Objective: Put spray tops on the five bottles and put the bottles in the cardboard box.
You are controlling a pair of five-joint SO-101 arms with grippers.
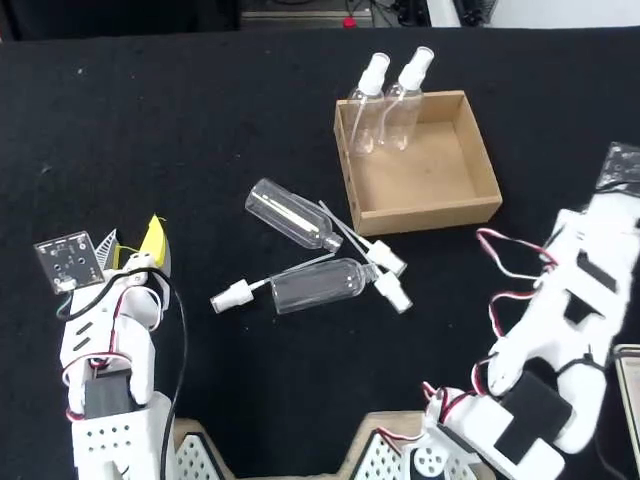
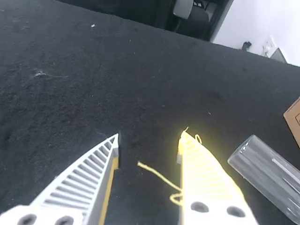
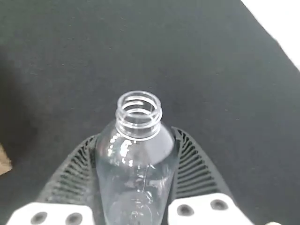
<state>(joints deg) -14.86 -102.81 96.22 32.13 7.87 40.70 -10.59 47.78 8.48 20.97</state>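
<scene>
**Right gripper** is clamping the uncapped bottle at its shoulder, with the threaded neck projecting just past the fingertips. The clear plastic is probably light, thin-walled and slick, so the stiffer shoulder is likely serving better than the mid-body, which may be prone to denting. **Left gripper** is hanging open over the table, with a second bottle lying just beside its yellow finger. The held bottle's base is running out of frame behind the jaws.

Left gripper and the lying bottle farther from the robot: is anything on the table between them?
Nothing: the high view shows bare black table between the left gripper and that bottle.
</scene>
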